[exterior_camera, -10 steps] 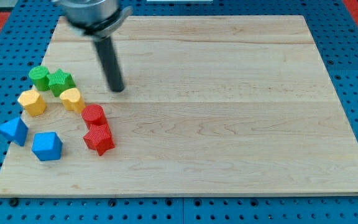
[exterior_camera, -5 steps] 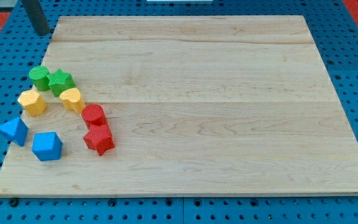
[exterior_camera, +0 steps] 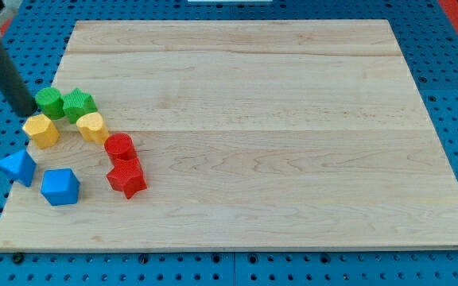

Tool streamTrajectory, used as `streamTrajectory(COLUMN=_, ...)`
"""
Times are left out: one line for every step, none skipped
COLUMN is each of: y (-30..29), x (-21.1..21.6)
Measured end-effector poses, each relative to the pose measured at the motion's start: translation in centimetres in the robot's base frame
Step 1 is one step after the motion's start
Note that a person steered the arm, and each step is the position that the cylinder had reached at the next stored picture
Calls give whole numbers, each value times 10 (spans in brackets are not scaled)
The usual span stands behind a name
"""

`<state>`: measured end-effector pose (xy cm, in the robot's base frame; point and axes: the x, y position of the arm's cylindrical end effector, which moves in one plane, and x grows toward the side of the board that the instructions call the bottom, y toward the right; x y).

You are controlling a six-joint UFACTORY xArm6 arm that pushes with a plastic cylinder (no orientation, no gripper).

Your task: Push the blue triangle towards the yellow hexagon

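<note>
The blue triangle (exterior_camera: 17,167) lies at the board's left edge, low in the view. The yellow hexagon (exterior_camera: 40,129) sits just above and to its right. My tip (exterior_camera: 25,111) is at the left edge of the board, just above and left of the yellow hexagon and beside the green cylinder (exterior_camera: 50,101). The rod slants up to the view's top left corner. The tip stands well above the blue triangle, apart from it.
A green star-like block (exterior_camera: 79,104) sits right of the green cylinder. A yellow heart-like block (exterior_camera: 92,125), a red cylinder (exterior_camera: 120,147), a red star (exterior_camera: 126,178) and a blue block (exterior_camera: 60,187) cluster nearby on the wooden board (exterior_camera: 277,135).
The rod moved from the board's upper middle out past the top left corner, then came down along the left edge to beside the green cylinder. No block has moved.
</note>
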<state>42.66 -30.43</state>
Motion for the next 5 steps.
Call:
streamTrajectory(y=-1, x=47)
streamTrajectory(y=0, x=49)
streamTrajectory(y=-1, x=51)
streamTrajectory(y=-1, x=56)
streamTrajectory(y=-1, x=67)
